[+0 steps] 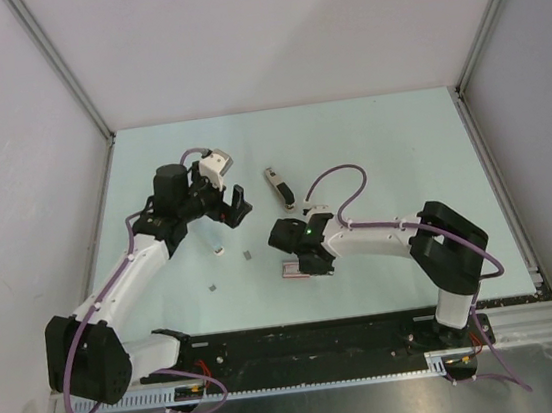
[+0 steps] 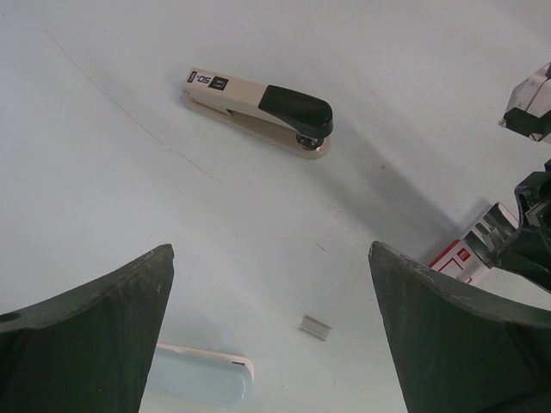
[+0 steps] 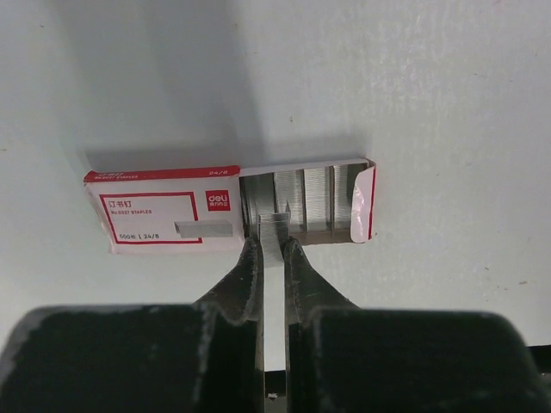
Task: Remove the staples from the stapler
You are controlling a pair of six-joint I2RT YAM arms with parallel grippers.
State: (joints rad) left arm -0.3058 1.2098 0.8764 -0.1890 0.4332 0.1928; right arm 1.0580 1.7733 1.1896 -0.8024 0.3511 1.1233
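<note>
Beige and black, the stapler (image 1: 279, 188) lies shut on the pale counter (image 1: 379, 143), roughly midway between the two arms and a little farther from their bases than either tool. In the top view its long axis runs mostly away-and-near, slanting slightly so that the far end sits more to the left. The left tool (image 1: 233, 209) hangs just to the stapler's left with its fingers spread wide and nothing between them. It is the nearer of the two, and its wrist camera looks straight across bare counter at the stapler's side, dark end to the right. The right tool (image 3: 274, 245) is lower down in the top view, over a red-and-white staple box (image 3: 164, 211) whose tray is slid open. Its jaws are drawn narrow and appear to pinch a strip of staples (image 3: 275, 228) at the tray's edge. So I judge it busy, and the left arm better placed to reach. Two loose staples (image 1: 249, 254) and a small white bit (image 1: 217, 251) lie near the left tool, on the base side. They are off the line to the stapler, so nothing blocks that approach.
</note>
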